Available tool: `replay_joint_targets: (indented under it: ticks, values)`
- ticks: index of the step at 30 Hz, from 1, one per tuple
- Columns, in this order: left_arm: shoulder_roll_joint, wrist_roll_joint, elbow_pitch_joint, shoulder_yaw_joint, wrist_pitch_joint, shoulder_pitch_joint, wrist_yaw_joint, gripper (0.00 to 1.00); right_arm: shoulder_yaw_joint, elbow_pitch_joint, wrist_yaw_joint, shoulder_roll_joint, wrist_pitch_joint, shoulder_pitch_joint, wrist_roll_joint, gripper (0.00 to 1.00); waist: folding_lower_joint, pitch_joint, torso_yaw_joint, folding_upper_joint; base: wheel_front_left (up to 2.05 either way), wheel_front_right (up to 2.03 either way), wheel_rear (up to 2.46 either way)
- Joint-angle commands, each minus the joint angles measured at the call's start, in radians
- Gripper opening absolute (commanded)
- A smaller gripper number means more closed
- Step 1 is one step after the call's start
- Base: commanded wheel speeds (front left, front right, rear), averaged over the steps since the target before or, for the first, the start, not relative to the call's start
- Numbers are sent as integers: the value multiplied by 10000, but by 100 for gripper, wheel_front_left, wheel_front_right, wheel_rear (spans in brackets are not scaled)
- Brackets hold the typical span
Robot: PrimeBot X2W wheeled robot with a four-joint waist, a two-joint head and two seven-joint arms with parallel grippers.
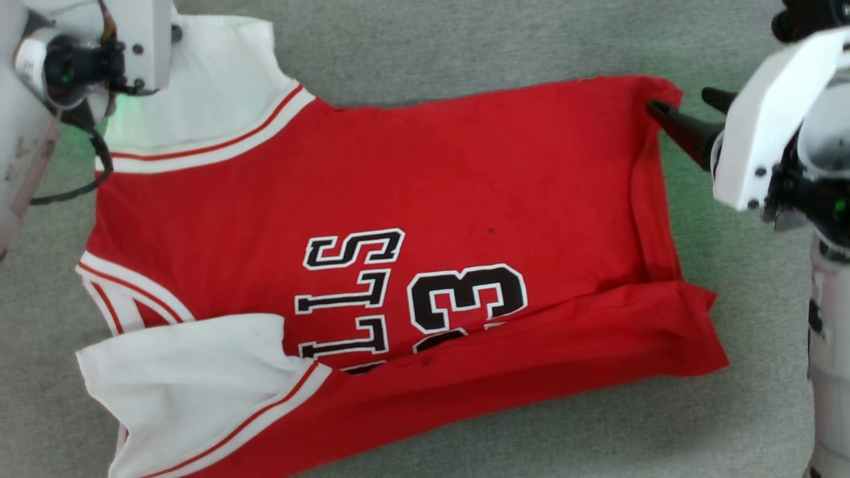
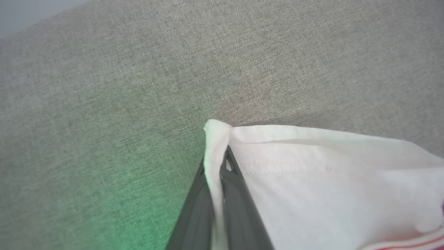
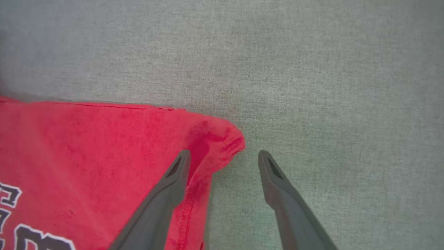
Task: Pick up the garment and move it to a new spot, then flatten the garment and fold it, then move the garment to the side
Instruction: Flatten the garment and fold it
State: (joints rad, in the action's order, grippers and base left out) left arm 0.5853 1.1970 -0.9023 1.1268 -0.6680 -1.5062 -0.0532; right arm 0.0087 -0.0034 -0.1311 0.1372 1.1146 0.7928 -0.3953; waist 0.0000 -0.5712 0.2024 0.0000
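the garment (image 1: 425, 199) lies spread out on the gray cloth top (image 1: 465, 40), and its near long edge is already folded up over the number. the left gripper (image 2: 216, 166) is pinched tight on the corner of the far white sleeve (image 2: 312, 180), with the cloth squeezed between its two dark fingers. the right gripper (image 3: 224, 154) has its fingers spread wide at the far red corner of the hem. one finger is over the red cloth and the other is over the bare gray top, so nothing is grabbed there yet. i think each gripper goes to a far corner so both can lift the far long edge together and fold it in.
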Motion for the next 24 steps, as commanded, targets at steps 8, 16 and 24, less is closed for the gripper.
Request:
replay_joint_targets:
  ticks: [8,16,24]
  values:
    - [-205,-42,-362,153,53,274,-54,0,105,1746,7,-173,628,950,362,100,0,-242,-274,0,0,0,0]
    - [-405,21,-573,62,277,218,-125,0,611,3151,7,28,639,1471,283,0,0,-283,-471,0,0,0,0]
    - [-552,489,-566,-434,657,90,-325,0,837,3182,7,647,-227,1462,-23,0,0,292,-849,0,0,0,0]
